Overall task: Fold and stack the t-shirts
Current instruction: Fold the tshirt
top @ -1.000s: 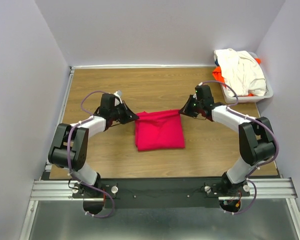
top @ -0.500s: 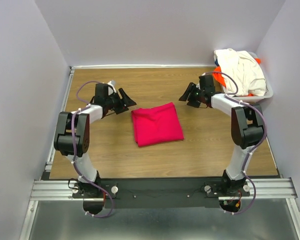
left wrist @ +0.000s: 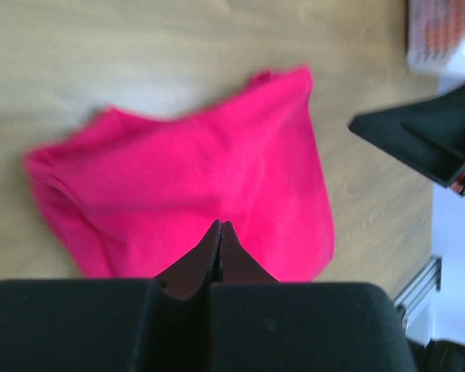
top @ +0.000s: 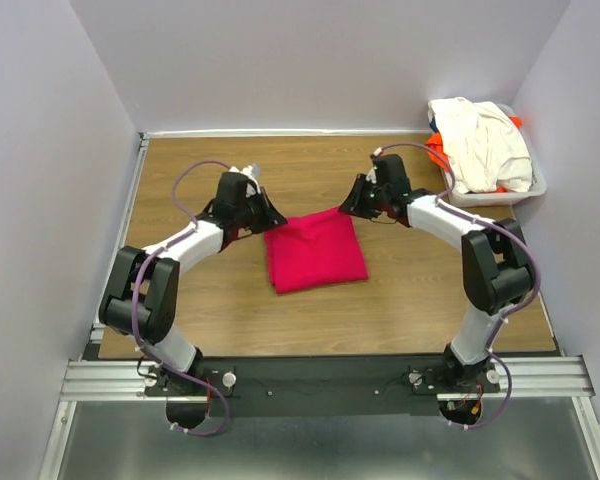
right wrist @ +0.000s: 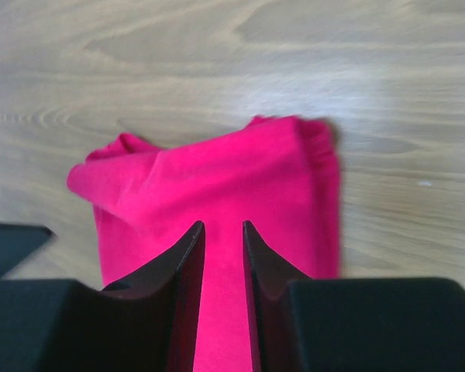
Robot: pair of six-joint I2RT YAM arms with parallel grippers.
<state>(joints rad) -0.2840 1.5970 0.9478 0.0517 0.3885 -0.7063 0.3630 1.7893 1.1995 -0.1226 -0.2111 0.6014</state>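
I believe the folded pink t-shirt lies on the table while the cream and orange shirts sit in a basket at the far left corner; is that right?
No: the basket with the cream shirt and orange shirt sits at the far right corner, as the top external view shows; the folded pink t-shirt lies on the table.

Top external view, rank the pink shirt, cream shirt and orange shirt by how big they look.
1. pink shirt and cream shirt: look alike, no ranking.
2. orange shirt: smallest, mostly hidden under the cream one.
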